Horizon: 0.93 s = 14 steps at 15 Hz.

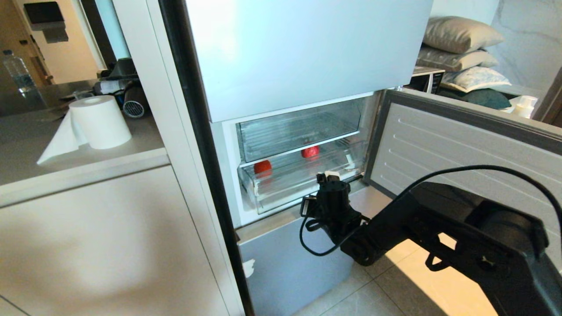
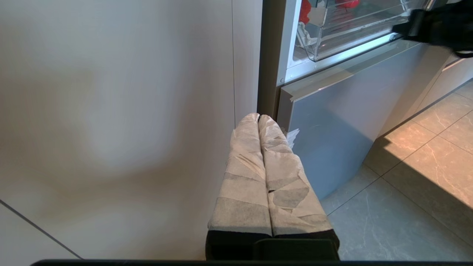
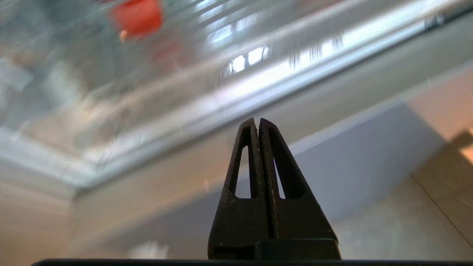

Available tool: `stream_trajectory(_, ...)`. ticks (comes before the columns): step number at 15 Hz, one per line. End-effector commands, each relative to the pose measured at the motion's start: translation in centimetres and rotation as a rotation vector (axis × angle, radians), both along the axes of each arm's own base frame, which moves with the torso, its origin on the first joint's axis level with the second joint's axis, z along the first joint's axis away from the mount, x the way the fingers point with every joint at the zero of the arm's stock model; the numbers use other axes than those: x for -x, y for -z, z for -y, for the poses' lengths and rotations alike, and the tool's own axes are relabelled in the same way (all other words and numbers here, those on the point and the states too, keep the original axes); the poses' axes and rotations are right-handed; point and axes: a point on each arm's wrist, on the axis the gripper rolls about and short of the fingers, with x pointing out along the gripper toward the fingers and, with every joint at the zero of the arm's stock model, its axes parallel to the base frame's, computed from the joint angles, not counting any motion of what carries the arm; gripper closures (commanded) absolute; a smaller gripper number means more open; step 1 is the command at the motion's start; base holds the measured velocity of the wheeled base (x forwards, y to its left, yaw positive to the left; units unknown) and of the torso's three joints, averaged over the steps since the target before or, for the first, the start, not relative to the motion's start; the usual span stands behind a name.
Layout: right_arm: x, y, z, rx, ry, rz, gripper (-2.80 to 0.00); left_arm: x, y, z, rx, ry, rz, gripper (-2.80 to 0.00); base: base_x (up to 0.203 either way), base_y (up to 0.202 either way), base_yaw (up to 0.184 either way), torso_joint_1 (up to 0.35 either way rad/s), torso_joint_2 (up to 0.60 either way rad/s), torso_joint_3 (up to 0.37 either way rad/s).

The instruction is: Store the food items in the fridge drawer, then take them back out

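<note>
Drawer point(image 1: 281, 193) holding red lumps point(image 1: 263, 167), no legible writing

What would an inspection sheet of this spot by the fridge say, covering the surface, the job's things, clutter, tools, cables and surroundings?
Surface: grey tiled floor, partly sunlit.
Job's things: two red food items, one at the left and one further back, lie in the clear fridge drawer, which stands pulled out.
Clutter: paper towel roll and dark items on the counter; water bottle behind.
Tools: right tool shut and empty, at the drawer's front lip; left tool shut and empty, parked low by the cabinet.
Cables: black cable arcs over the right arm.
Surroundings: open fridge door, pillows behind.
</note>
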Motion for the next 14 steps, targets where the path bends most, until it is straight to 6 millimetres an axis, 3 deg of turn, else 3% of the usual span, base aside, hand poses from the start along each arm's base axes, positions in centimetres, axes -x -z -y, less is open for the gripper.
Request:
stream_trajectory(1, 2.9, -4.3, 1.0, -0.022, -0.019, 0.027, 0.00, 0.0, 0.0, 0.0, 0.000, 0.001, -0.002, 0.00, 0.000, 0.000, 0.000, 0.000, 0.00, 0.000)
stream_trajectory(4, 9.7, -9.9, 3.9, -0.029, -0.071, 0.050, 0.00, 0.0, 0.0, 0.0, 0.000, 0.001, -0.002, 0.00, 0.000, 0.000, 0.000, 0.000, 0.00, 0.000)
stream_trajectory(7, 16.9, -14.1, 8.8, -0.051, -0.089, 0.107, 0.00, 0.0, 0.0, 0.0, 0.000, 0.000, -0.002, 0.00, 0.000, 0.000, 0.000, 0.000, 0.00, 0.000)
stream_trajectory(12, 27.2, -18.2, 17.4, -0.165, -0.029, 0.283, 0.00, 0.0, 0.0, 0.0, 0.000, 0.001, -0.002, 0.00, 0.000, 0.000, 0.000, 0.000, 0.00, 0.000)
stream_trajectory(14, 30.4, -18.8, 20.7, -0.191, 0.046, 0.340, 0.00, 0.0, 0.0, 0.0, 0.000, 0.000, -0.002, 0.00, 0.000, 0.000, 0.000, 0.000, 0.00, 0.000)
